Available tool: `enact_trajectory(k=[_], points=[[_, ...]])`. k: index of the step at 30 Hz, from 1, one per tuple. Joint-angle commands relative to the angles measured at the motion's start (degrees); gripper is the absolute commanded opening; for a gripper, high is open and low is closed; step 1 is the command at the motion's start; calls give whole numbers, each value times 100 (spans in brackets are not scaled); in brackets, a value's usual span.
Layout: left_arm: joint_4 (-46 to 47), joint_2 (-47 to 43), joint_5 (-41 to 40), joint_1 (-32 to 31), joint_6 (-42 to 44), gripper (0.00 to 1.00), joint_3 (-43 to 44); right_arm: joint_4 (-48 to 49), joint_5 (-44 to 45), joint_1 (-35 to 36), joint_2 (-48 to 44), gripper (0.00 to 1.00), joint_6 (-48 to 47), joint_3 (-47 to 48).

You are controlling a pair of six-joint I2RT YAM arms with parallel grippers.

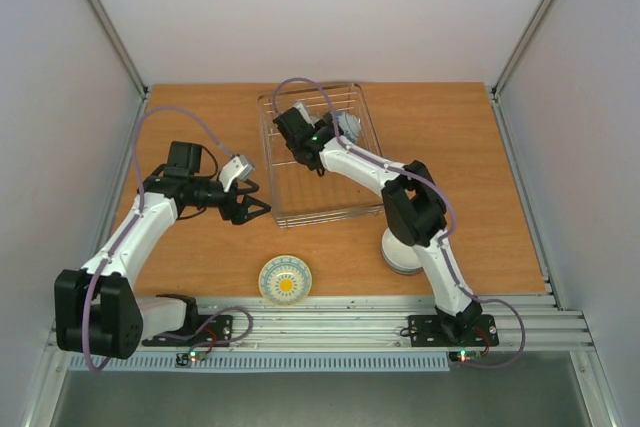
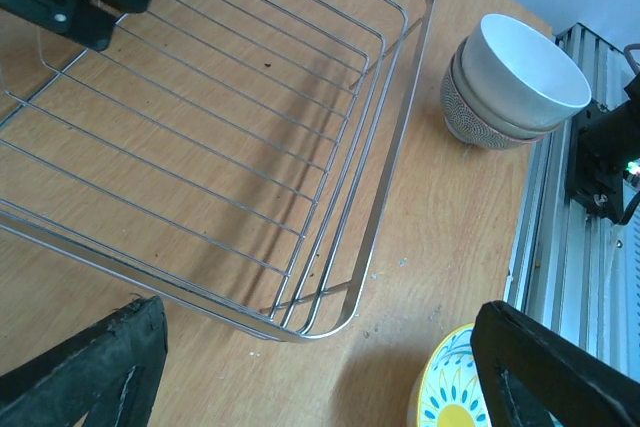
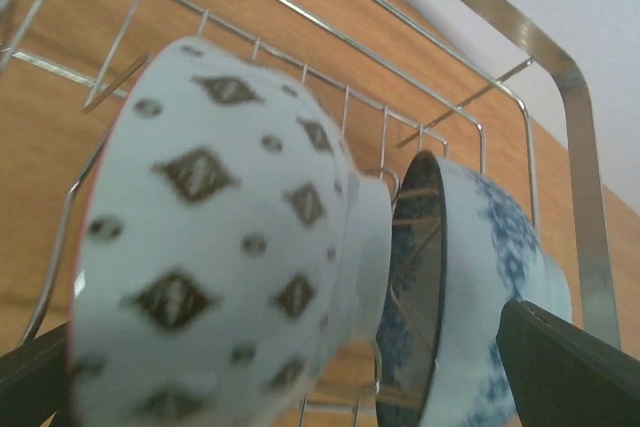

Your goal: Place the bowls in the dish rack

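At the far right of the dish rack (image 2: 393, 137), a diamond-patterned bowl (image 3: 220, 267) and a blue-and-white bowl (image 3: 500, 267) stand on edge side by side. The right gripper (image 1: 328, 132) is at them, jaws spread wide. The left gripper (image 2: 330, 377), jaws apart and empty, hangs by the rack's near corner. Out on the table, a white bowl (image 2: 525, 72) nests in a dotted bowl (image 2: 475, 122).

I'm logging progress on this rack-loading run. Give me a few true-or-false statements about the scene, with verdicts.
1. The diamond-patterned bowl and the blue-and-white bowl stand on edge in the dish rack. True.
2. The left gripper holds a bowl. False: it is open and empty.
3. The yellow-patterned bowl sits on the table, outside the rack. True.
4. The white bowl lies in the rack. False: it is nested in a speckled bowl on the table.
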Motion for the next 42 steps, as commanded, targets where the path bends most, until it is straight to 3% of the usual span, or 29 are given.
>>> enact_trajectory(k=[1, 5, 11, 20, 24, 42], points=[[-151, -7, -49, 7, 175, 84, 78, 286, -712, 80, -1139, 99, 267, -584], [-443, 147, -639, -246, 280, 81, 219, 342, -1291, 200, -1897, 99, 496, -1203], [-666, 279, -1989, -1128, 555, 78, 60, 312, -1475, 232, -2843, 99, 1185, -2137], [-979, 566, -2887, -1924, 887, 72, -40, 677, -1609, 232, -4243, 99, 1818, -3570], [-1231, 721, -2907, -2094, 1024, 66, 3, 640, -1550, 232, -4468, 99, 1929, -3796], [-1871, 1321, -2496, -2374, 1283, 68, 146, 619, -1395, 228, -4443, 99, 2129, -4136]])
